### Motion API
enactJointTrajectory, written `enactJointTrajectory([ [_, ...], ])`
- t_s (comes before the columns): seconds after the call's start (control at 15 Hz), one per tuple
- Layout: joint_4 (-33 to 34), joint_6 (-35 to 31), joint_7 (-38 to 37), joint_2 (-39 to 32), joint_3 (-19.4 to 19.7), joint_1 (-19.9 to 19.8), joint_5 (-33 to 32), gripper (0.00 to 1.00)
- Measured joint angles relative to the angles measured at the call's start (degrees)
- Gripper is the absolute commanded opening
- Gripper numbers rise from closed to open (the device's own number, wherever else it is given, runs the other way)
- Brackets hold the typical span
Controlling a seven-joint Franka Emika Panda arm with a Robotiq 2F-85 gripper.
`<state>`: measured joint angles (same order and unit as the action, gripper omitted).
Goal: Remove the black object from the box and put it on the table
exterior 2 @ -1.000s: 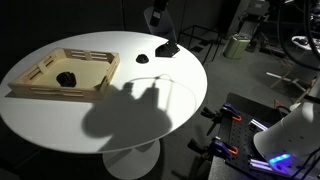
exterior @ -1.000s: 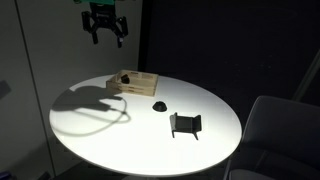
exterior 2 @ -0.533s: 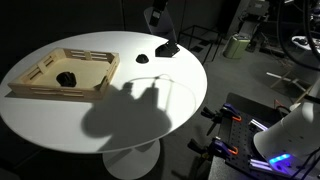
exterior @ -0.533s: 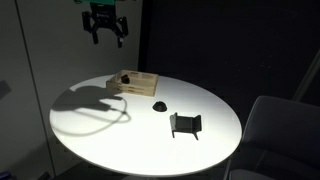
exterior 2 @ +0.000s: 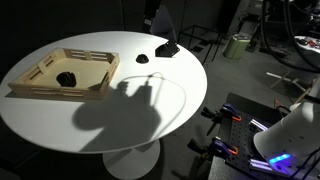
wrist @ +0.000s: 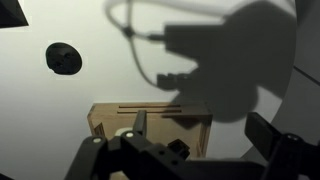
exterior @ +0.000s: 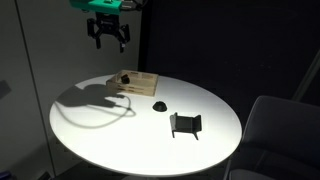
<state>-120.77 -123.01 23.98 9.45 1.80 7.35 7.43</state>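
The black object (exterior: 126,77) is a small lump lying inside the box (exterior: 140,84), a pale wooden tray at the far side of the white round table (exterior: 215,105). In an exterior view the lump (exterior 2: 66,76) lies near the middle of the box (exterior 2: 92,80) on the table (exterior 2: 160,120). My gripper (exterior: 108,38) hangs open and empty high above the box. In the wrist view its open fingers (wrist: 205,132) frame the box (wrist: 120,118), and the black object (wrist: 178,149) shows partly behind the gripper body.
A flat black dome (exterior: 158,106) and a black bracket-like stand (exterior: 185,124) sit on the table away from the box; both show again in an exterior view, dome (exterior 2: 142,58) and stand (exterior 2: 167,48). The dome also shows in the wrist view (wrist: 62,57). A chair (exterior: 275,125) stands beside the table.
The gripper has dropped slightly and shifted a little over the box, still open. The objects on the table have not moved.
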Motion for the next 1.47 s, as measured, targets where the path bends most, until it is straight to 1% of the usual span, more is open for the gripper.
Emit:
enactJointTrajectory([
  [0.4, 10.58, 0.01, 4.97, -11.11, -1.42, -0.09, 0.51, 1.00],
  [0.73, 21.45, 0.90, 6.75, -21.14, -4.22, -1.15, 1.71, 1.00],
  [0.87, 25.79, 2.50, 7.33, -24.41, -5.46, -1.84, 1.72, 1.00],
  [1.13, 33.48, 8.35, 10.71, -29.52, -7.50, -2.99, 1.62, 1.00],
  [1.33, 36.58, 11.56, 12.98, -31.97, -7.95, -3.09, 0.71, 1.00],
  [1.47, 36.85, 12.07, 13.54, -32.65, -8.08, -3.09, 0.06, 1.00],
])
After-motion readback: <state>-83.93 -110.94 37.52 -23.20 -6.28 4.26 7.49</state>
